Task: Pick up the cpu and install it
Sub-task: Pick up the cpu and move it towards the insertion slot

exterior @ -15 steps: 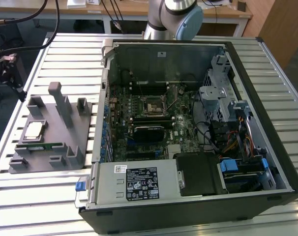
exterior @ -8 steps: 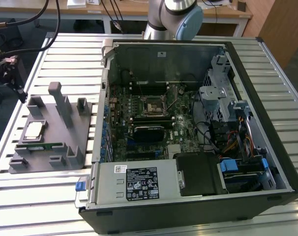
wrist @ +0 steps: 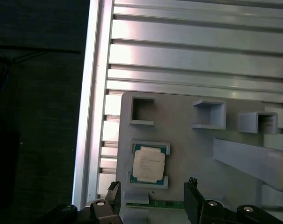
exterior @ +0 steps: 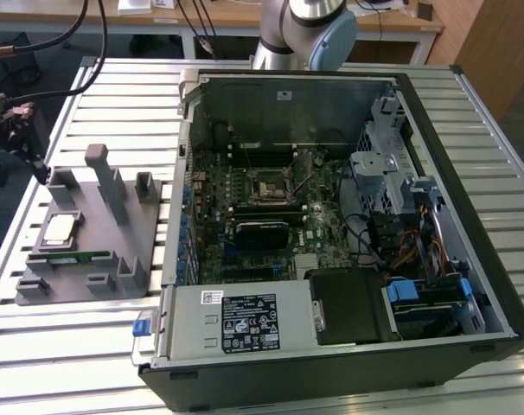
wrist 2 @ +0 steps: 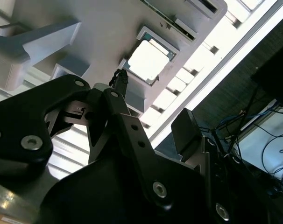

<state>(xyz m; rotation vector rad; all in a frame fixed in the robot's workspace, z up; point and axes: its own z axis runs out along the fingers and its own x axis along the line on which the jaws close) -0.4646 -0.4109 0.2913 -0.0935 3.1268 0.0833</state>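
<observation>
Square cpu [wrist: 149, 165], silver-grey top, thin green rim, lying in grey holder [wrist: 188, 154], hand [wrist: 153, 183] open, empty, nearby

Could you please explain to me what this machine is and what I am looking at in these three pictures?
It is one robot arm with two gripping fingers. The exterior view shows a slatted metal table bearing an open computer case and, at the exterior view's left, a grey holder. The other two pictures come from cameras riding near the arm's wrist. In both wrist views the gripper is open, holds nothing, and hovers above the holder, where the cpu lies in its recess. It is not yet in the motherboard socket.
</observation>
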